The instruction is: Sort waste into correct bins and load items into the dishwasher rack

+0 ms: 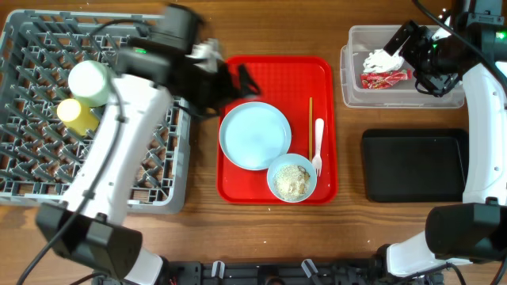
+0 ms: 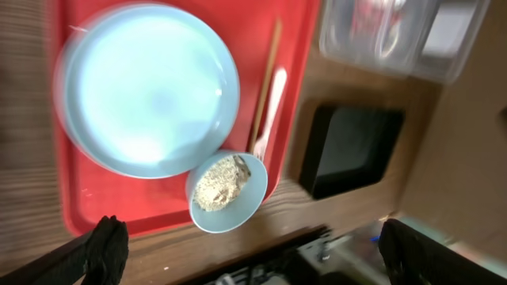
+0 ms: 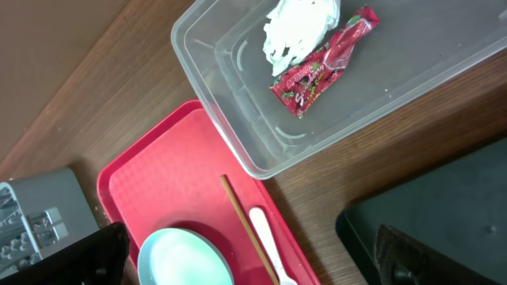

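Dishwasher rack [image 1: 32, 158] fills the left side and runs to the table's left edge, with the light green bowl [image 1: 89, 81] and yellow cup [image 1: 77, 115] in it, touching. The red serving tray [image 1: 277, 71] sits just right of the rack. A strip of bare wood separates it from the clear tub [image 1: 356, 87] at far right and the black tray [image 1: 413, 165] nearer the front. Left gripper [image 2: 257, 249] has its jaws wide apart and holds nothing. It hangs over the red tray's far left corner, blurred, with the plate [image 1: 255, 135] just below it toward the front. The blue bowl [image 1: 291, 179] with rice scraps [image 2: 220, 184] touches the plate's front right rim. The chopsticks [image 1: 310, 127] and fork [image 1: 318, 145] lie side by side along the tray's right edge, long axes front to back, fork tines toward the bowl. Right gripper [image 3: 261, 257] is also spread wide and empty, above the tub. The napkin [image 3: 299, 28] and wrapper [image 3: 325, 59] lie in the tub, touching, with the wrapper's long axis roughly left to right.
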You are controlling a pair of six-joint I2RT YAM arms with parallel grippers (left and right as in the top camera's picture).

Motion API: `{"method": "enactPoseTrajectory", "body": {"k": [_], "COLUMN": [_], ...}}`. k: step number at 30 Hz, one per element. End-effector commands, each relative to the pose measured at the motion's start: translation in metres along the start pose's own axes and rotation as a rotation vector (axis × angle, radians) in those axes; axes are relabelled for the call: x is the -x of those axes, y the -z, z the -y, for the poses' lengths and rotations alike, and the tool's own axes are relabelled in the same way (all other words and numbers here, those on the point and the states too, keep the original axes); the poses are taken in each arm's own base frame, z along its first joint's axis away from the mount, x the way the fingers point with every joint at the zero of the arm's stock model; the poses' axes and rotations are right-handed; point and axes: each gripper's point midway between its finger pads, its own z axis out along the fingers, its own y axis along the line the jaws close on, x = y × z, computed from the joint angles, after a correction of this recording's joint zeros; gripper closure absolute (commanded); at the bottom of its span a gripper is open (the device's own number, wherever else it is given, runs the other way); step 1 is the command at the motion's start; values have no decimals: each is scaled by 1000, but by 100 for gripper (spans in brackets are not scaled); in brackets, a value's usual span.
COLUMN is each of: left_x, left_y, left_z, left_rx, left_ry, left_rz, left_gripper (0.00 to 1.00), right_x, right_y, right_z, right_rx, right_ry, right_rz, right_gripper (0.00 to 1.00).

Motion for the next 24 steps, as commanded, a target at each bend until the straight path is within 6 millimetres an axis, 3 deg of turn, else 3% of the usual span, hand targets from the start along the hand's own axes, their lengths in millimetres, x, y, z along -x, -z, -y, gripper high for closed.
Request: {"method": "enactPoseTrajectory", "body": {"k": [1, 5, 8, 10, 12, 14, 16, 18, 21, 24], "left_x": [4, -6, -11, -8, -3, -1, 0, 4, 22, 41], "left_y": [-31, -56, -63, -69, -78, -92, -111, -116, -101, -66], "left_z": [-3, 40, 68, 73, 68, 60, 50, 44, 27, -12], "left_rx": [264, 227, 177, 200, 254, 294, 335, 349, 365, 427], "left_ry": [-5, -110, -178, -205, -214, -215, -211, -200, -144, -37], "left_rz": [165, 228, 275, 327, 359, 348, 317, 311, 332, 338], "left_gripper": [0, 1, 21, 23, 16, 15, 18, 25, 33, 28], "right_x": [4, 4, 4, 4, 4, 4, 4, 4, 4, 4], "right_y": [2, 2, 2, 2, 2, 2, 2, 2, 2, 2], "right_z": [2, 2, 2, 2, 2, 2, 2, 1, 2, 2], "right_rx": [-15, -15, -15, -15, -15, -15, -15, -15, -15, -15], "right_ry": [-8, -8, -8, -8, -8, -8, -8, -8, -8, -8], "right_rz": [21, 21, 21, 21, 21, 21, 21, 21, 21, 21], "right_gripper": [0, 0, 0, 0, 0, 0, 0, 0, 0, 0]}}
